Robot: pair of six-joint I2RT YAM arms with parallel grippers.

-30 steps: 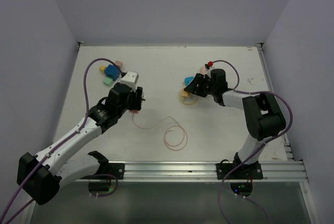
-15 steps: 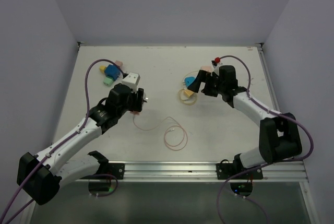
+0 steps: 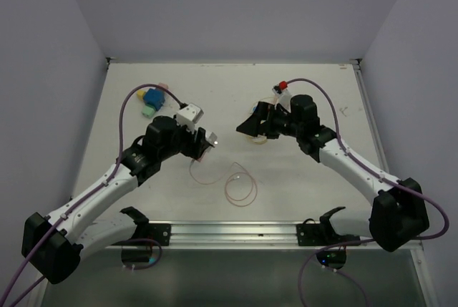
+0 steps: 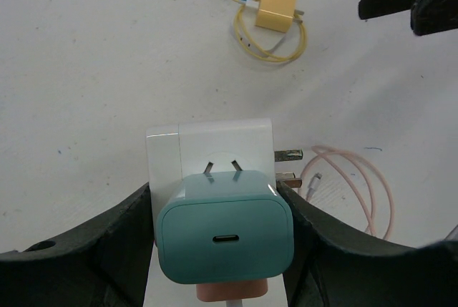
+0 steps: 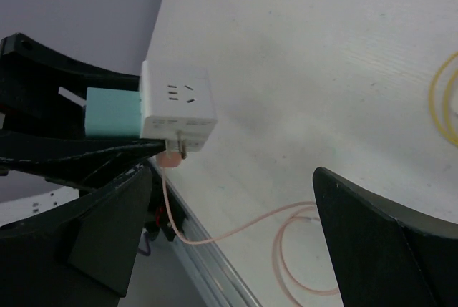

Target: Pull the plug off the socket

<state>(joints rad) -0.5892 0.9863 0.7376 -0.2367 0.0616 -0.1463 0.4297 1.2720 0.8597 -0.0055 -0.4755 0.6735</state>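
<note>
Teal plug [image 4: 225, 239] sits in white socket [image 4: 215, 149], held above table [image 3: 300, 171] | left gripper [image 4: 216, 196] clamped on plug; right gripper [image 5: 230, 174] spread wide, near | probably light, rigid, smooth plastic | grasp socket's flat sides, avoid prongs [image 4: 288, 155]

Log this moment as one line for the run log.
left gripper: shut on teal plug | teal plug: in socket, not yet pulled | right gripper: open, facing socket, not touching
</note>
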